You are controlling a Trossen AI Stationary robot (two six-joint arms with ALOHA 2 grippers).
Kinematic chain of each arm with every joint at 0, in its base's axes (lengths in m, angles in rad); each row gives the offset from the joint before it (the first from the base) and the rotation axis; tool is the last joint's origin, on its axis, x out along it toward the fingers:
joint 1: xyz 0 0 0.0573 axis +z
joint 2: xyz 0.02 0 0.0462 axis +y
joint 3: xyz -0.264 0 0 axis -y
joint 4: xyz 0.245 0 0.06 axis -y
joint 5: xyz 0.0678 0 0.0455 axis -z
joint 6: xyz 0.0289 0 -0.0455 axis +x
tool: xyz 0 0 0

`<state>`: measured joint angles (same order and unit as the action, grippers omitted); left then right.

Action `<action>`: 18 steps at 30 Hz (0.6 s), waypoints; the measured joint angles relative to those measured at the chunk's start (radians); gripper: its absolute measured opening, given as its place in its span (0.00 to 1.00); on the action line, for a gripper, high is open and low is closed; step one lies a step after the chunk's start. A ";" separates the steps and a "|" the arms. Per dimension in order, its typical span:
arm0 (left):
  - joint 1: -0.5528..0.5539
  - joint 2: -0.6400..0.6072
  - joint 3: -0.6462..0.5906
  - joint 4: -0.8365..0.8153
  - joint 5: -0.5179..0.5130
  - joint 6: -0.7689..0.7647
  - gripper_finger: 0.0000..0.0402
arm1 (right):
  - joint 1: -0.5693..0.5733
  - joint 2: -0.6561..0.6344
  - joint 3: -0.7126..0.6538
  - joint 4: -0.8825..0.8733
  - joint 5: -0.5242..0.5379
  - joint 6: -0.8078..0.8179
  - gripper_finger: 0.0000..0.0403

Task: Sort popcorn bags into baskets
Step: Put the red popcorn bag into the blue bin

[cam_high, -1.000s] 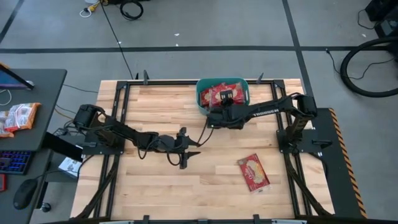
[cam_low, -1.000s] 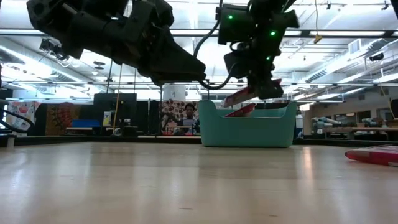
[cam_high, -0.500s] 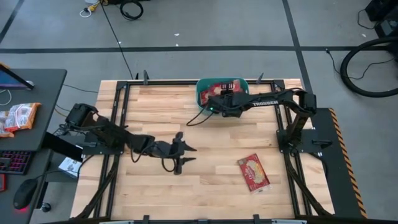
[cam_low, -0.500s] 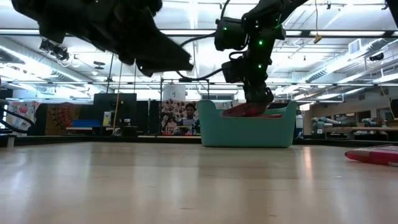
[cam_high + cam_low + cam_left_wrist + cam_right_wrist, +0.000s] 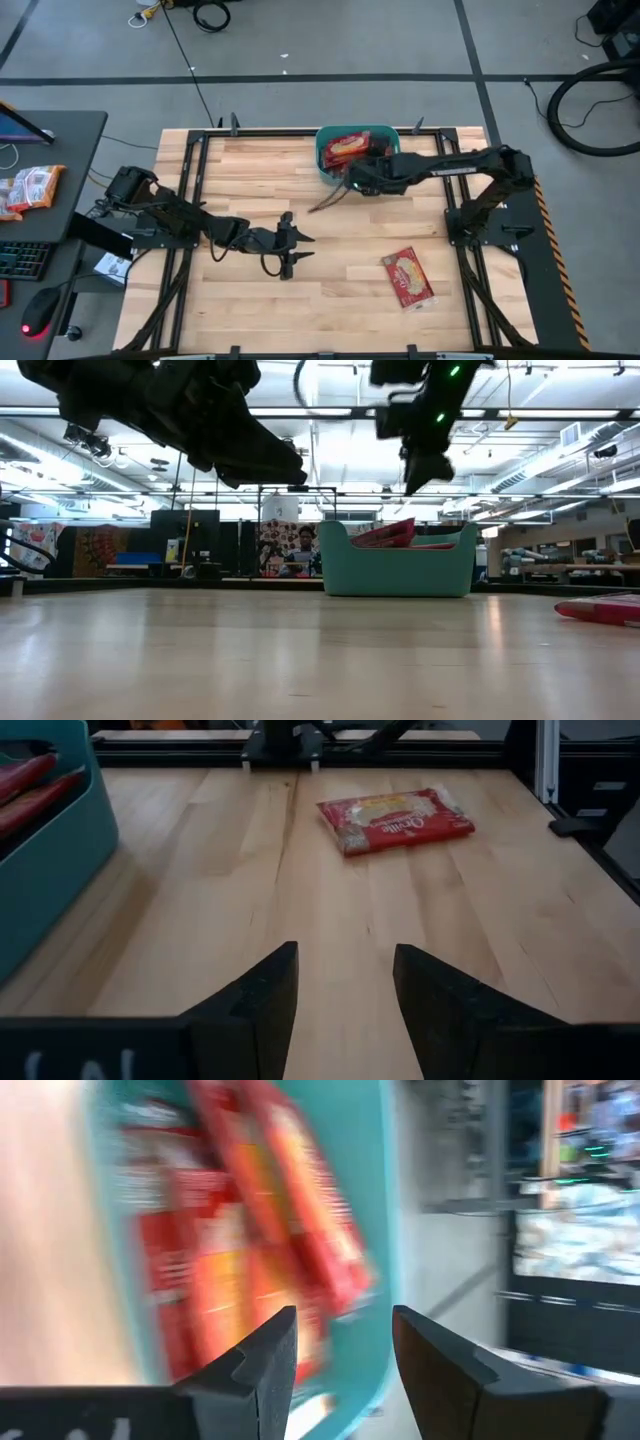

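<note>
At the upper centre of the high view, the teal basket [image 5: 322, 150] stood on the wooden tabletop [image 5: 250, 180] against its far edge, with several red popcorn bags [image 5: 347, 146] piled inside, some standing above the rim. The right tool [image 5: 358, 175] hung above the near edge of the basket; its fingers [image 5: 262, 1355] stood apart with nothing between them. In the low view this tool [image 5: 420, 465] hung clear above the basket [image 5: 396, 568]. One more popcorn bag [image 5: 407, 277] lay flat on the tabletop at the lower right of centre, well apart from the basket. The left tool [image 5: 290, 245] hovered at the lower centre of the tabletop, its fingers [image 5: 255, 1005] part open and empty, pointed toward that lone bag [image 5: 395, 817]
</note>
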<state>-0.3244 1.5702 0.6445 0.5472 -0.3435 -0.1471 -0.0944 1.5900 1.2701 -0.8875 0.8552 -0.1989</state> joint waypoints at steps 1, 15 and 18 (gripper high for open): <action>0.000 0.000 0.000 0.000 0.000 0.000 0.43 | 0.023 -0.013 0.000 -0.034 -0.024 0.050 0.42; 0.000 0.001 0.001 0.009 0.000 -0.054 0.43 | 0.398 -0.005 -0.010 -0.340 -0.575 0.722 0.42; 0.000 0.001 0.001 0.001 0.000 -0.060 0.43 | 0.481 -0.006 -0.028 -0.337 -0.645 0.833 0.42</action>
<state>-0.3248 1.5709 0.6453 0.5484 -0.3439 -0.2066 0.3870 1.5844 1.2424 -1.2250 0.2098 0.6342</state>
